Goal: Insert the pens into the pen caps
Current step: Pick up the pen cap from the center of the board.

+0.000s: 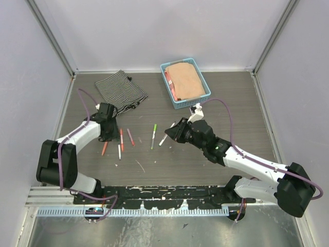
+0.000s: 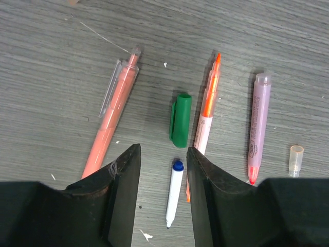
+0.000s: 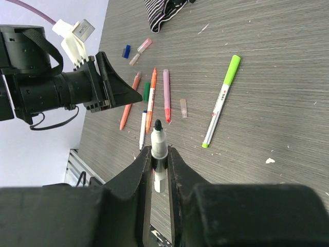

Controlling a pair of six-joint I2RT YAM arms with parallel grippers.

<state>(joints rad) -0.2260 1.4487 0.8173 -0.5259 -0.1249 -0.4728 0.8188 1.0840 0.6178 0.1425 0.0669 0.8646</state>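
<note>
**Loose pens on a dark bench, one pen clamped**

A dark wood-grain bench (image 1: 247, 98) fills the floor of a pale-walled enclosure. A striped cloth (image 1: 121, 90) lies at its far left.

Nearer than the cloth, the left tool (image 2: 163, 150) hangs over a row of pens with its jaws apart, gripping nothing. A white pen with a blue end (image 2: 174, 193) lies on the bench in the gap, touching neither finger.

Seen from that wrist:
- A salmon pen (image 2: 113, 118) comes first, its lower end cut off behind a finger.
- Next is a loose green cap (image 2: 180, 119).
- Just beside it is an orange-tipped pen (image 2: 208, 116), its lower end hidden by the other finger.
- Then comes a pale pink pen (image 2: 258, 123) with a red tip.
- Last is a clear cap (image 2: 296, 157), partly hidden by the tool.

A green-capped pen (image 1: 153, 136) lies alone further right.

The right tool (image 3: 159, 153) is closed on a black-tipped pen (image 3: 158, 139), whose barrel is mostly in view on both sides of the fingers. Its camera also shows a dark blue cap (image 3: 126, 51), too small to make out from overhead.

At the back right, a blue basket (image 1: 191, 103) holds a peach-coloured cloth that hides anything beneath it.
</note>
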